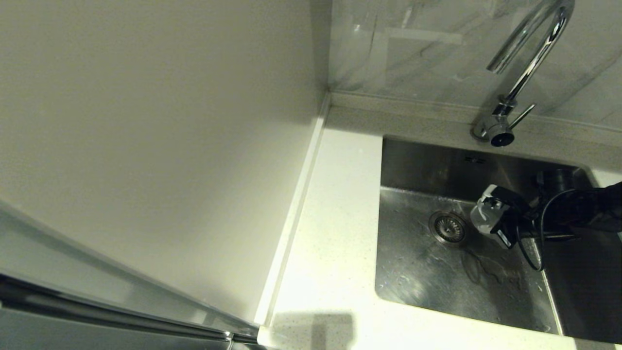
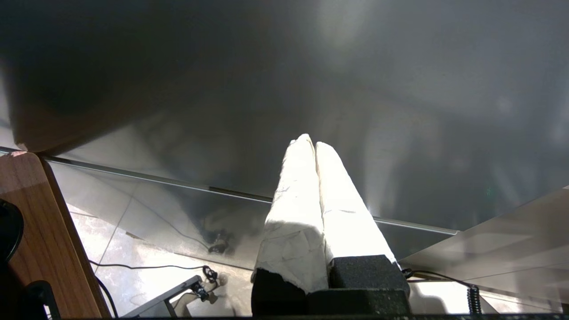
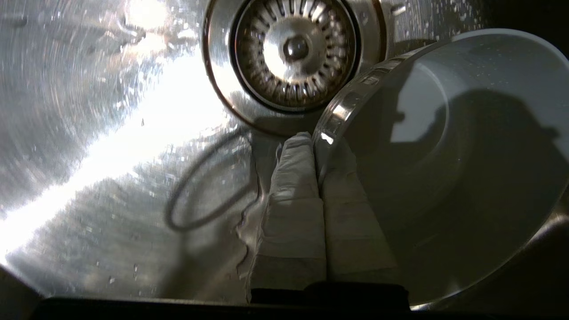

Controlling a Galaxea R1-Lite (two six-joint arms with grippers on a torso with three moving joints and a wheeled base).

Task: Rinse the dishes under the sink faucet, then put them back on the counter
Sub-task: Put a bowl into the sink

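— Looking into the sink (image 1: 418, 272): where is the bowl (image 3: 449, 169)?
— Low inside, just beside the drain (image 3: 293, 49), its rim pinched between the right tool's (image 3: 316, 146) fingers.
— Upright?
— Tilted, hollow facing the wrist camera.
— And the left tool (image 2: 310, 146)?
— Closed on nothing, away from the counter (image 1: 335, 243).
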